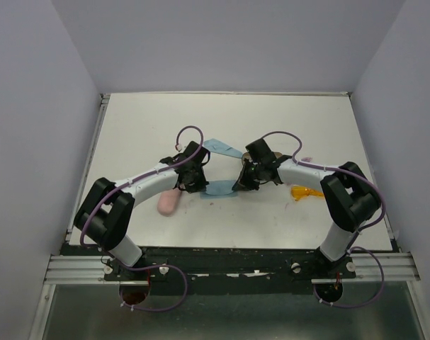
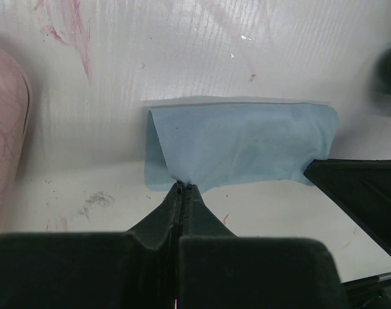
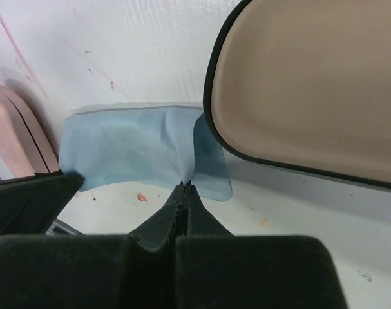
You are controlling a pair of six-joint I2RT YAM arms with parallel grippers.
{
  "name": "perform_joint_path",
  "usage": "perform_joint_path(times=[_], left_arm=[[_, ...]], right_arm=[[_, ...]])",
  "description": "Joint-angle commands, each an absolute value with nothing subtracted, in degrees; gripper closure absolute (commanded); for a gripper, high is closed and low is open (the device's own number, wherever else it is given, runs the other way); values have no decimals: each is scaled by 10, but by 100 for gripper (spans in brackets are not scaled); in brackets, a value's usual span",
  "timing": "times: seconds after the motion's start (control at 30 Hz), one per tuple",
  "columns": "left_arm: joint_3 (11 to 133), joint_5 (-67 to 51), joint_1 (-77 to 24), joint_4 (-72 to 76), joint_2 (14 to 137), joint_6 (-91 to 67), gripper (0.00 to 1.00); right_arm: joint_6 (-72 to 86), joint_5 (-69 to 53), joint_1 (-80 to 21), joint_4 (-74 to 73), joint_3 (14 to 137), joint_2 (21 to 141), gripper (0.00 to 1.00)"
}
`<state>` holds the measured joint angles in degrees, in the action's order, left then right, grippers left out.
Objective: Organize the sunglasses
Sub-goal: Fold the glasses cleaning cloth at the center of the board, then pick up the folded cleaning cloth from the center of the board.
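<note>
The orange sunglasses [image 1: 305, 192] lie on the table to the right, beside my right arm. A pale pink bit [image 1: 307, 160] shows behind that arm; I cannot tell if it is the pink-purple pair. My left gripper [image 1: 200, 185] is shut on the near edge of a light blue cloth [image 2: 240, 148], fingertips pinching it [image 2: 183, 187]. My right gripper [image 1: 238, 185] is shut on the other end of the same edge [image 3: 124, 148], also seen in its wrist view [image 3: 184, 185]. The cloth [image 1: 220, 189] is partly lifted off the table between them.
A pink case [image 1: 168, 202] lies left of the cloth, and shows in the left wrist view [image 2: 5, 129]. An open black case with beige lining [image 3: 311, 84] is close to my right gripper. A second blue cloth [image 1: 218, 147] lies further back.
</note>
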<state>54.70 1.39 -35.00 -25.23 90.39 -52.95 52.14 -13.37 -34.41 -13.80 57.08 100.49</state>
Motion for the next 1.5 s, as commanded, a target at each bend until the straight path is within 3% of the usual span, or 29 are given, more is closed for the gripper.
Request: perform_joint_path(times=[0.0,0.4,0.73,0.9,1.0,1.2,1.33,1.47], left_arm=[[541,1,-352,-262,911,-541,100],[539,9,-352,-279,916,-541,100],[539,1,-352,-270,944,-555,95],[531,27,-352,-290,917,-560,80],[528,30,-352,-302,902,-556,66],[532,47,-353,-335,861,-548,45],[535,59,-352,-338,841,-540,25],[548,55,-350,-319,855,-523,22]], right_arm=[[513,-147,-342,-153,560,992,99],[513,-145,-342,-160,557,1000,99],[528,-136,-342,-127,537,1005,87],[526,-121,-342,-142,532,986,73],[520,-106,-341,-156,530,968,64],[502,-59,-342,-186,538,927,55],[457,-61,-343,-187,544,907,50],[436,-64,-343,-173,548,920,48]])
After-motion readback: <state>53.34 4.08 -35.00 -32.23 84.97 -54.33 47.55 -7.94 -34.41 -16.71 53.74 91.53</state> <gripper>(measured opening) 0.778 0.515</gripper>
